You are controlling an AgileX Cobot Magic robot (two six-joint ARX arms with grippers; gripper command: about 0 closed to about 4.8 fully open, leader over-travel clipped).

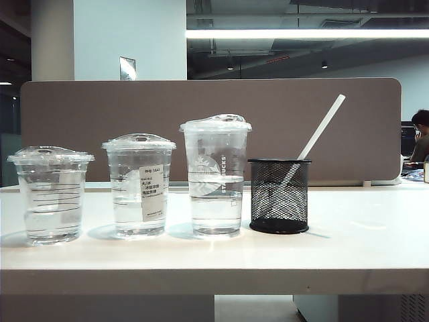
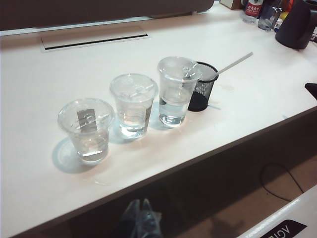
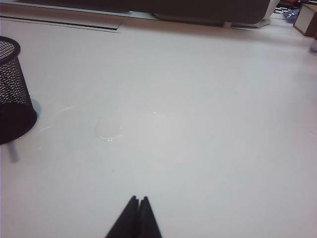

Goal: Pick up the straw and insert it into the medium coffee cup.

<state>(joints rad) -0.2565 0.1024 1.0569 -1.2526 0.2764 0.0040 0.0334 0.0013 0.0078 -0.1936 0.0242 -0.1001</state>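
Three clear lidded cups stand in a row on the white table (image 1: 362,248), each holding some water. Going left to right in the exterior view: the shortest cup (image 1: 51,194), ringed with horizontal lines; the medium coffee cup (image 1: 139,186), middle in height, domed clear lid, a white rectangular label with dark print on its side; then the tallest cup (image 1: 215,176) with a white logo. Just to the right of that stands a black mesh holder (image 1: 279,196), and the straw (image 1: 320,136) leans in it — long, thick and white, its upper end tilted up to the right, well above every cup rim.

Behind the table runs a grey-brown partition (image 1: 94,114), with a white pillar and a dim office ceiling with a strip light beyond.

From the left wrist view, the left gripper (image 2: 141,224) hangs off the near edge of the table, blurred and dark — its fingers look pressed together, holding nothing. The tallest cup stands between the medium cup and the holder.

The right gripper (image 3: 138,218) is over bare tabletop to the right of the holder, fingers closed tight and empty.
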